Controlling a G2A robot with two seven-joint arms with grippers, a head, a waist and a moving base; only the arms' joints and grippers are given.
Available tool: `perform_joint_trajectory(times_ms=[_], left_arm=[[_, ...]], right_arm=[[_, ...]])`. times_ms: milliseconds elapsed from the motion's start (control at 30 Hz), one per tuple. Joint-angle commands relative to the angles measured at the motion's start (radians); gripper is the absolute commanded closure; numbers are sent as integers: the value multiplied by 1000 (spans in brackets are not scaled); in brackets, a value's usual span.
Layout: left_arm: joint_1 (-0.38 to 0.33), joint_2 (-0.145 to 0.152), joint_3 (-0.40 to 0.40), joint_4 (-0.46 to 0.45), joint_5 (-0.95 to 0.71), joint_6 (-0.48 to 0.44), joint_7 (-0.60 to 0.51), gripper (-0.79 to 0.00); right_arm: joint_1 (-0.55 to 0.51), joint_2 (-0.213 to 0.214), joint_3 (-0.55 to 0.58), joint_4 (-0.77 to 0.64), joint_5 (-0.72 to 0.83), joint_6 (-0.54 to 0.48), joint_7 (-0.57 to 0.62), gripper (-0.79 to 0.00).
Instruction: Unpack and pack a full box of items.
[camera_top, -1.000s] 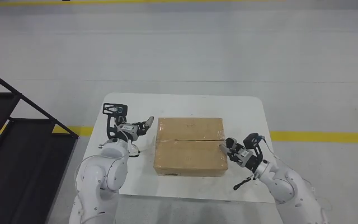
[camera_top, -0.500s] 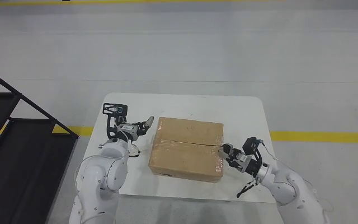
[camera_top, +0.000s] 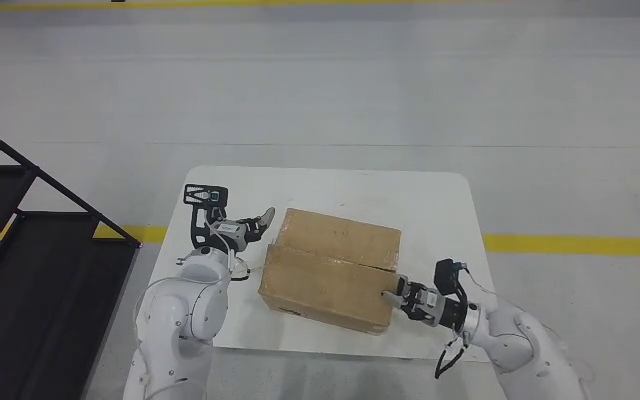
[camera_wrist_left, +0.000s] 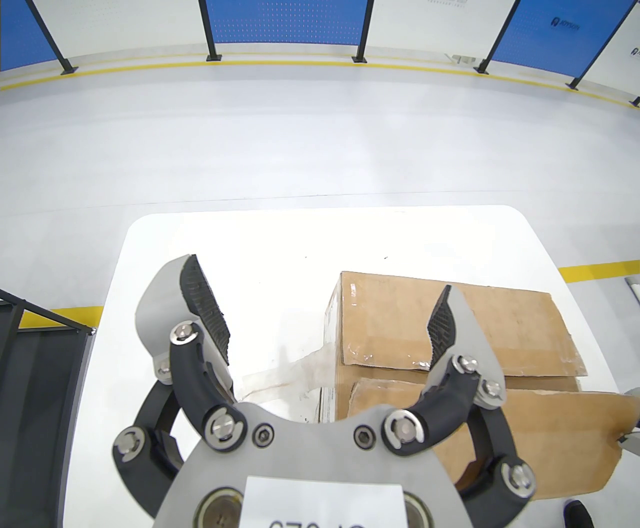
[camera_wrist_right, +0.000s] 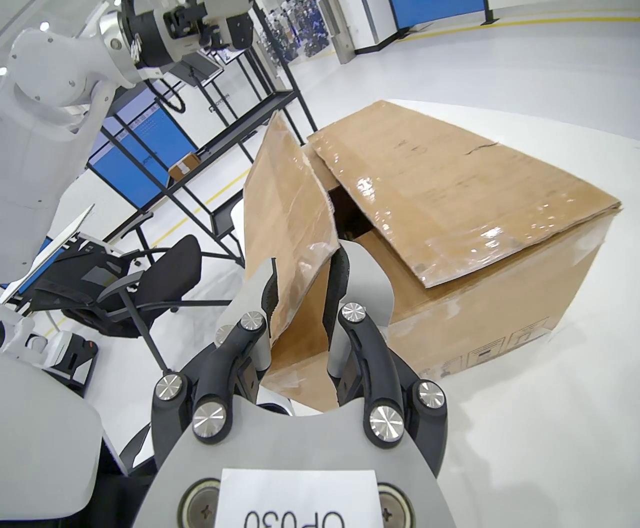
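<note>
A brown cardboard box (camera_top: 340, 240) with shiny tape lies in the middle of the white table (camera_top: 330, 190), turned slightly askew. Its near top flap (camera_wrist_right: 280, 200) is lifted off the far flap, leaving a dark gap at the seam. My right gripper (camera_wrist_right: 302, 285) is shut on the free end of that flap, at the box's near right corner (camera_top: 392, 296). My left gripper (camera_wrist_left: 320, 280) hangs open beside the box's left end (camera_top: 258, 222), high above the table, with nothing between its fingers. What the box holds is hidden.
A black metal rack (camera_top: 50, 260) stands off the table's left edge. A loose strip of tape (camera_wrist_left: 280, 380) lies on the table by the box's left end. A black chair (camera_wrist_right: 150, 285) stands on the floor off to the left. The table's far strip is bare.
My right gripper has drawn back toward the table's front edge with the near flap, raising it. The box has swung askew and slid a little left. The left arm kept still.
</note>
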Motion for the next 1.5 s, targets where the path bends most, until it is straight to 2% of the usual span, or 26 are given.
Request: perform_joint_trajectory(times_ms=[0,100,167,200,333,433,567,867,1000,1400,1467], left_arm=[[0,0,0,0,0,0,0,-785],[0,0,0,0,0,0,0,-785],[0,0,0,0,0,0,0,-785],[0,0,0,0,0,0,0,-785],[2,0,3,-1,-2,-9,5,-785],[5,5,11,-18,17,-63,-7,-785],[-8,13,32,-44,36,-166,-59,-785],[-70,21,90,-46,151,-210,-169,-785],[-84,26,119,-19,225,-256,-179,-785],[-82,26,119,-15,224,-254,-177,-785],[-74,26,120,15,220,-235,-220,-785]], right_arm=[[-1,1,-11,1,-2,3,4,-212],[2,1,-31,-3,-16,14,5,-163],[6,2,-38,-15,-45,33,7,-95],[6,2,-38,-28,-75,51,5,0],[-21,3,-23,-96,-217,132,-67,0],[-53,6,-10,-148,-339,170,-125,0],[-93,10,7,-184,-430,181,-232,0],[-154,24,62,-220,-589,186,-404,0],[-173,28,80,-225,-618,187,-443,0],[-176,35,74,-217,-623,189,-470,0],[-174,36,72,-216,-621,187,-470,0]])
